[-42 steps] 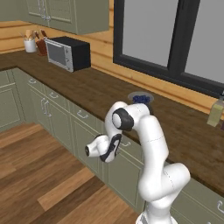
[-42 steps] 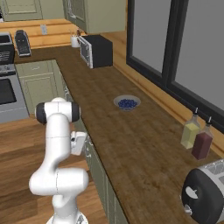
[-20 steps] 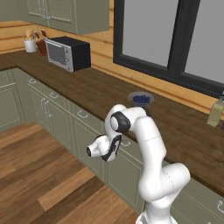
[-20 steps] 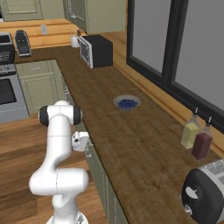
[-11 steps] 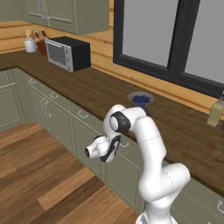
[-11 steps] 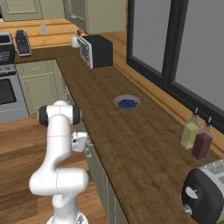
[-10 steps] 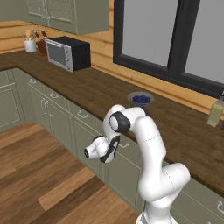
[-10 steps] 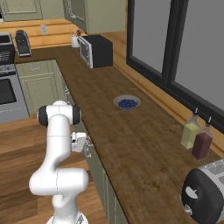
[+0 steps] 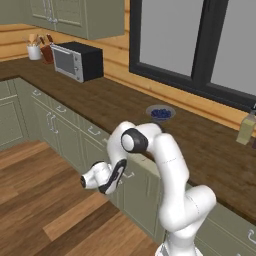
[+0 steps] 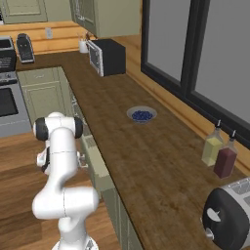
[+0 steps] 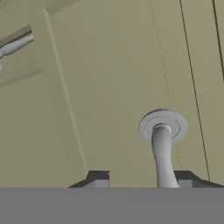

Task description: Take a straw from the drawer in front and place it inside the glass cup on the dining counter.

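My gripper [image 11: 141, 179] is open around the drawer's silver bar handle [image 11: 162, 148], which runs from its round mount down between the two dark fingertips. The sage-green drawer front [image 11: 109, 87] lies flat ahead of the hand. From the right base view the drawer [image 10: 95, 163] stands out a little from the cabinet row under the worktop, with the gripper [image 10: 82, 158] at its front. In the left base view the gripper [image 9: 122, 172] is low against the cabinets, the arm bent down over it. The straw, the glass cup and the dining counter are out of view.
A pale bowl of blue berries [image 9: 160, 113] sits on the dark wood worktop [image 10: 146, 161]. A black microwave [image 9: 77, 61] stands at the far end, two bottles [image 10: 215, 149] and a toaster [image 10: 229, 217] at the near right. A stove [image 10: 10, 97] is across the wooden floor [image 9: 45, 200].
The jaws are still wide apart around the handle. The hand has drawn back a little from the cabinet row, and the drawer front has come out with it.
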Robot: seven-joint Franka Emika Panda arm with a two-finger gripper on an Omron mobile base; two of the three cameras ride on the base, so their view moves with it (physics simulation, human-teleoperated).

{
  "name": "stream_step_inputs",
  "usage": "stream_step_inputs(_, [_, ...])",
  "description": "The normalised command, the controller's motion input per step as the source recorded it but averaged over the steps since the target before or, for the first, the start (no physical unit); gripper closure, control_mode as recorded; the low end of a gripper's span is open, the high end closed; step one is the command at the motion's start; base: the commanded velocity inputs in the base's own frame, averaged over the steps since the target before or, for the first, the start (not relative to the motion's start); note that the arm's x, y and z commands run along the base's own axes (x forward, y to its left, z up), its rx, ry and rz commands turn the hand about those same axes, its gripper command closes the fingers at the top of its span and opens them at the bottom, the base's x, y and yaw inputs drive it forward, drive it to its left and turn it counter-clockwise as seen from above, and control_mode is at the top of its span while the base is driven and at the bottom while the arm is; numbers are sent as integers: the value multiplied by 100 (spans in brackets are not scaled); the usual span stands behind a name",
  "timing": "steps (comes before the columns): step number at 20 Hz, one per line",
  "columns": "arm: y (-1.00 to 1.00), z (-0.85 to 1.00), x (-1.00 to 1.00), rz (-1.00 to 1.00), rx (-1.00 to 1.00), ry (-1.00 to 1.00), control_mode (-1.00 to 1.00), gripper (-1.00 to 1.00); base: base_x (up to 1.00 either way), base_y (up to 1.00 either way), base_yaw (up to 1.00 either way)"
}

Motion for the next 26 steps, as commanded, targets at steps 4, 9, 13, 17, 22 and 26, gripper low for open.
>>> stream_step_inputs(4, [100, -12, -44, 4, 6, 13, -100, 100, 0, 0, 0])
stream_step_inputs(9, [100, -8, -47, 4, 5, 12, -100, 100, 0, 0, 0])
stream_step_inputs(13, [100, -2, -50, 6, 4, 11, -100, 100, 0, 0, 0])
stream_step_inputs(17, [100, 0, -51, 6, 2, 12, -100, -100, 0, 0, 0])
stream_step_inputs(22, [100, 0, -58, 7, 3, 10, -100, -100, 0, 0, 0])
stream_step_inputs(26, [55, 48, -69, 2, 12, 1, -100, -100, 0, 0, 0])
